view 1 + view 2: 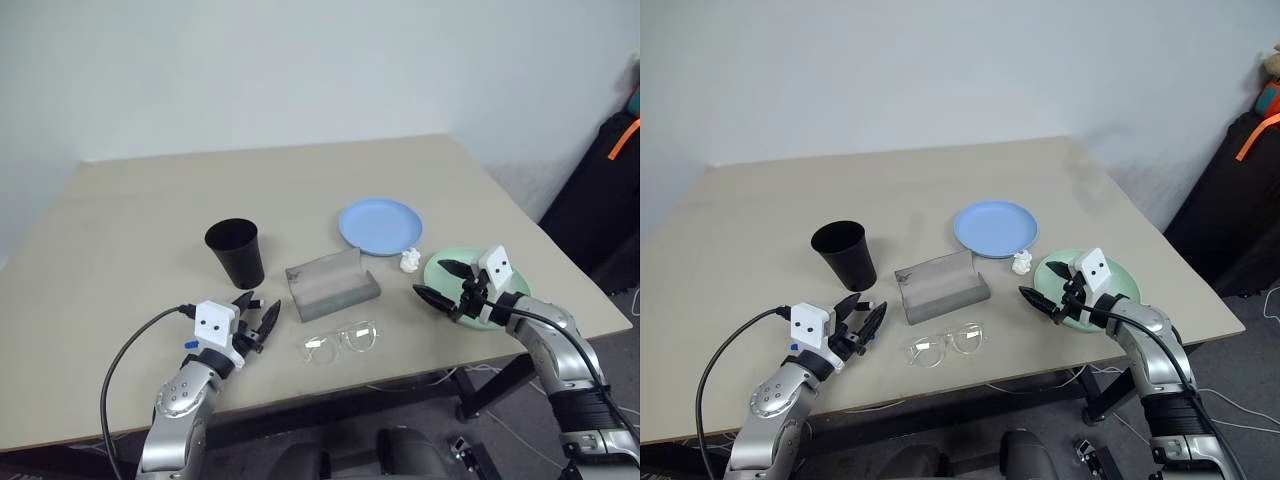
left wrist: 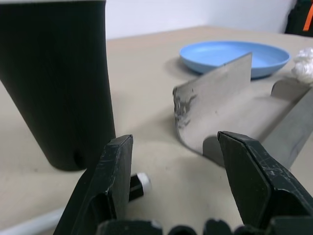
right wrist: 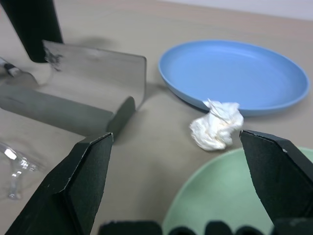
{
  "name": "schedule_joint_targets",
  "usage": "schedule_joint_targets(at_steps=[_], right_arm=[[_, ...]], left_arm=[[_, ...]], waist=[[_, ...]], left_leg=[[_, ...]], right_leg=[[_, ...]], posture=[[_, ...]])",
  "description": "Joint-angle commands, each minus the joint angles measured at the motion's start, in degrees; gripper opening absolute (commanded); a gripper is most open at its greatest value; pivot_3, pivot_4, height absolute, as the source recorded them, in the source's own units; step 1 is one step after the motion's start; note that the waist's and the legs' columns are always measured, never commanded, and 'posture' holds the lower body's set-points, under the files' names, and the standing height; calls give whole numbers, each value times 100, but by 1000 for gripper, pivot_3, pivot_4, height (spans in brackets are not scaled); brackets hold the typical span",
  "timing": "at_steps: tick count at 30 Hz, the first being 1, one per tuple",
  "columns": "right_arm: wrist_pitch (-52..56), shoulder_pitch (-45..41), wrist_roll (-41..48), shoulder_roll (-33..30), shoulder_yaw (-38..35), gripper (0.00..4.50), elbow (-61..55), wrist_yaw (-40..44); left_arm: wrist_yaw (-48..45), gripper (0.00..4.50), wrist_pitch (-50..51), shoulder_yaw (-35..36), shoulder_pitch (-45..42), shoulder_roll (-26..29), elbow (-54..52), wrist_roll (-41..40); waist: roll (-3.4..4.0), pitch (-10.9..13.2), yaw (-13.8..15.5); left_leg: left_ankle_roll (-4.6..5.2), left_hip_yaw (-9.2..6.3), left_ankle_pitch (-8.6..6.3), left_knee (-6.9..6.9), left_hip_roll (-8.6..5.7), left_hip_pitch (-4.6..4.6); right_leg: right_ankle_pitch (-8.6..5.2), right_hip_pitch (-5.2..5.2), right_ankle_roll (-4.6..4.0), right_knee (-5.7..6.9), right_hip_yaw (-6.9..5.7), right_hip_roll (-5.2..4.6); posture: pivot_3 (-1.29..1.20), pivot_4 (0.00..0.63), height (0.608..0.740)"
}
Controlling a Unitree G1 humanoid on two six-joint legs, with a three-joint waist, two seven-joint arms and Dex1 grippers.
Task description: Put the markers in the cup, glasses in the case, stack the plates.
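The black cup (image 1: pixel 236 251) stands upright at centre left. To its right lies the grey case (image 1: pixel 332 283), open, with the clear glasses (image 1: pixel 342 341) on the table in front of it. My left gripper (image 1: pixel 256 315) hovers open just in front of the cup. One of the markers (image 2: pixel 138 184) shows its black end beneath the left finger, and a blue marker end (image 1: pixel 190 344) peeks out beside the wrist; the rest is hidden. The blue plate (image 1: pixel 380 225) lies behind the case. My right gripper (image 1: pixel 443 283) is open over the left rim of the green plate (image 1: pixel 447 284).
A small crumpled white lump (image 1: pixel 410 261) sits between the two plates. The table's (image 1: pixel 150 200) front edge runs just under both arms, and its right edge is close past the green plate. A dark bag (image 1: pixel 610 190) stands beyond the table at the right.
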Motion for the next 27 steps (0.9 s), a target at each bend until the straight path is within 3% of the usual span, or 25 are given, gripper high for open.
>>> schedule_joint_targets(at_steps=[1,16,27], right_arm=[[156,-22,-194,-125,3,4500,-469,-224],[2147,330,-542,-956,331,4500,-1794,-344],[3254,263,-640,-1064,518,4500,-2237,-589]], left_arm=[[-101,2886,-75,-38,-168,27,-61,-60],[-344,2886,47,-202,-493,24,14,-136],[-434,2886,72,-313,-556,-33,78,-139]], waist=[[-1,0,0],[-4,0,0],[-7,2,0]], left_leg=[[0,0,0,0,0,0],[0,-1,0,4,1,-1],[0,0,0,4,1,-4]], right_leg=[[0,0,0,0,0,0],[-1,2,1,-1,-3,1],[-2,0,2,-6,-3,0]], posture=[[0,0,728],[0,0,728],[0,0,728]])
